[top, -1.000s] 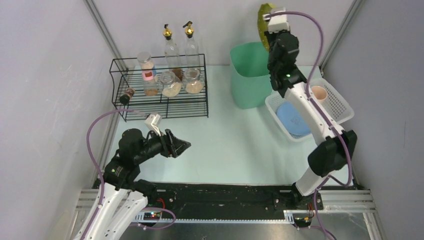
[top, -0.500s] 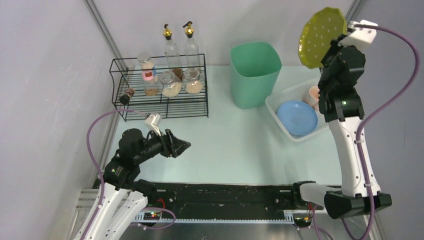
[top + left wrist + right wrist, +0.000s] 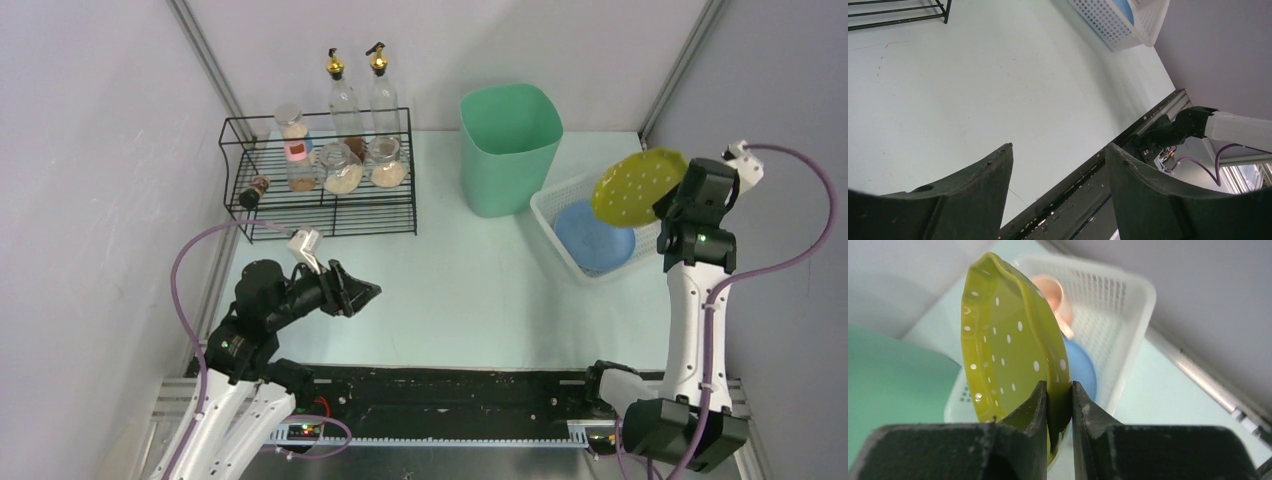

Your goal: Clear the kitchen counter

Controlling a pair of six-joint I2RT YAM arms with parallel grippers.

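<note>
The right gripper (image 3: 1059,390) is clenched on the lower rim of the yellow-green plate (image 3: 1008,340), one finger on each face. The plate stands nearly on edge in the right wrist view. From above it hangs over the right-hand part of the white basket (image 3: 548,205), above the blue plate (image 3: 590,235) that lies in it. A pink cup (image 3: 1048,287) stands toward the basket's far end, just behind the held plate. Judge the step in hand as stowing: the plate is off the kitchen counter (image 3: 480,290) but not yet set down. For the next move, bring the wrist down and roll it so that the plate lies flat. Settle it on the blue plate and part the fingers only once it rests there. Keep the rim away from the cup and the basket wall. A release from this height, on edge, would probably let the plate tip or roll. The left gripper (image 3: 1058,150) stands released with nothing between its jaws, well above the near left of the counter. The counter carries the black wire rack (image 3: 320,190) at far left, the green bin (image 3: 510,130) at far centre and the basket at right.
</note>
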